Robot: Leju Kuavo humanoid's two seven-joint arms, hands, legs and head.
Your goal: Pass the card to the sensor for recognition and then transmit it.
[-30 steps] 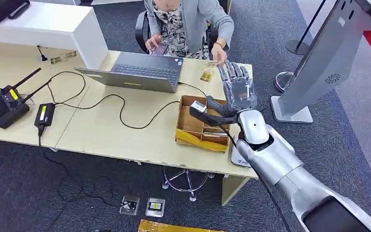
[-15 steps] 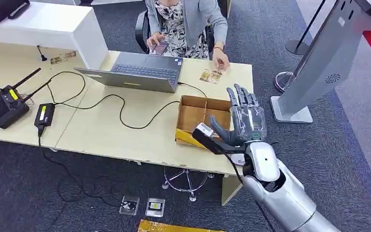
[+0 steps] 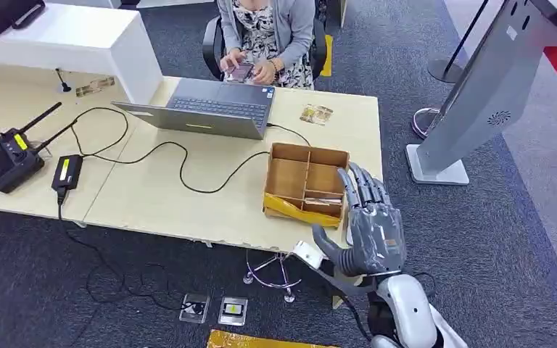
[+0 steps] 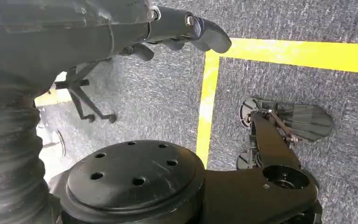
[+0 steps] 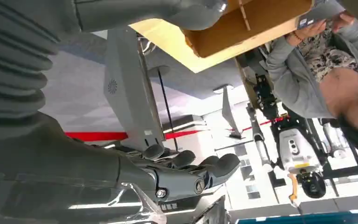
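A small gold-patterned card [image 3: 316, 114] lies flat on the desk [image 3: 159, 196], near its far right corner and in front of the seated person [image 3: 268, 36]. My right hand [image 3: 366, 228] hovers at the desk's near right edge, just beside the cardboard box [image 3: 290, 181]. Its fingers are spread and it holds nothing. In the right wrist view the same hand [image 5: 186, 175] has nothing in it, with the box's open inside above. My left hand [image 4: 177, 28] hangs over the carpet with nothing in it.
The compartmented cardboard box stands at the desk's right end. An open laptop [image 3: 210, 109] with a black cable sits mid-desk. A radio [image 3: 7, 156] and a power adapter [image 3: 67, 172] lie at the left. A grey kiosk stand [image 3: 479, 94] rises to the right. The person holds a phone.
My right hand has drawn back from over the box's far side to the desk's near edge. The person's hand left the card and joined the other on the phone.
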